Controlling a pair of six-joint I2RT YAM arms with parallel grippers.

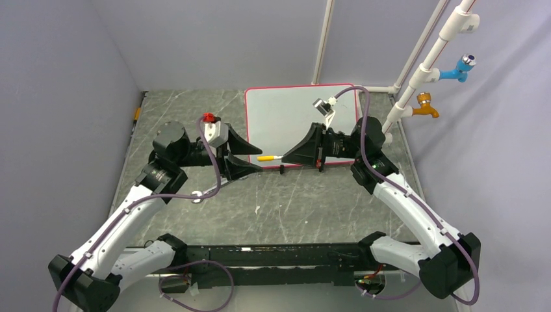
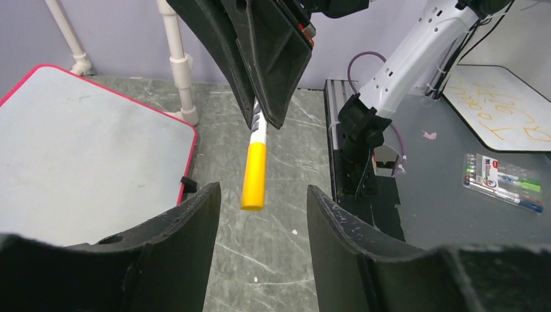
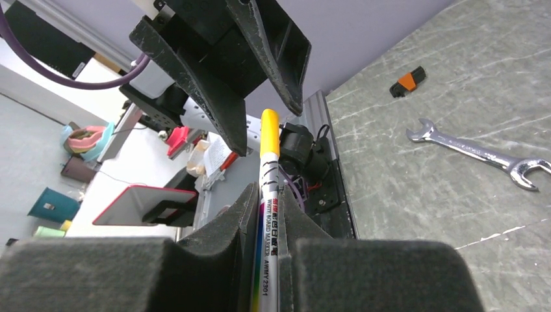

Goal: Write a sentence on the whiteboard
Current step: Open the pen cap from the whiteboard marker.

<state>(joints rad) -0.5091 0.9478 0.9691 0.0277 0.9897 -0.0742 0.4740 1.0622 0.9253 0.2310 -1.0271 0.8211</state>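
The whiteboard [image 1: 292,120] [image 2: 78,149] lies flat at the back of the table, white with a red rim, and no sentence shows on it. My right gripper [image 1: 286,156] [image 3: 269,195] is shut on a whiteboard marker [image 1: 268,157] [image 3: 269,162], held level above the board's near edge. The marker's yellow cap [image 2: 254,174] points at my left gripper [image 1: 255,160] [image 2: 263,188]. That gripper is open, and the cap's end sits just between its fingertips with a gap on both sides.
White pipes with a blue tap [image 1: 460,67] and an orange tap [image 1: 425,106] stand at the back right. A wrench [image 3: 481,153] and a small orange-black piece [image 3: 407,81] lie on the table. Beyond the table are another board with orange writing [image 2: 500,110] and a marker pack [image 2: 500,182].
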